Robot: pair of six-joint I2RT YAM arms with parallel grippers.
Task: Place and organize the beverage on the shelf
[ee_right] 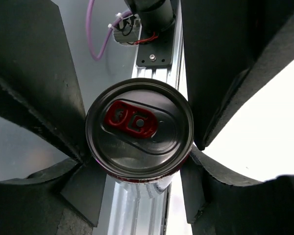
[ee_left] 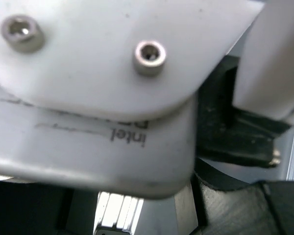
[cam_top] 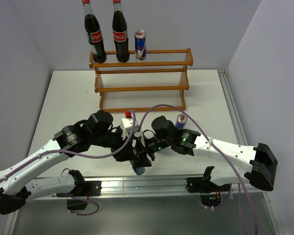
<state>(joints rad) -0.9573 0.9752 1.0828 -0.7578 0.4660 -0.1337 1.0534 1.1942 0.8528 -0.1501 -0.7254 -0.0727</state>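
The wooden shelf [cam_top: 139,73] stands at the back, with two cola bottles [cam_top: 95,36] [cam_top: 120,34] and one can [cam_top: 140,45] on its top tier. Another can [cam_top: 180,121] stands on the table by the right arm, and a red bottle cap [cam_top: 129,114] peeks out behind the left wrist. Both grippers meet over the near edge on one tilted can [cam_top: 139,170] [ee_right: 139,129]. My right gripper [cam_top: 147,155] [ee_right: 137,169] has its fingers [ee_right: 193,181] pressed against the can's sides. My left gripper [cam_top: 131,155] grips the same can; its own view is blocked.
A white camera housing [ee_left: 88,98] fills the left wrist view. An aluminium rail [cam_top: 147,183] [ee_right: 137,210] runs along the table's near edge under the held can. Purple cables [cam_top: 152,110] arch over both wrists. Walls close in the table on the left, right and behind the shelf.
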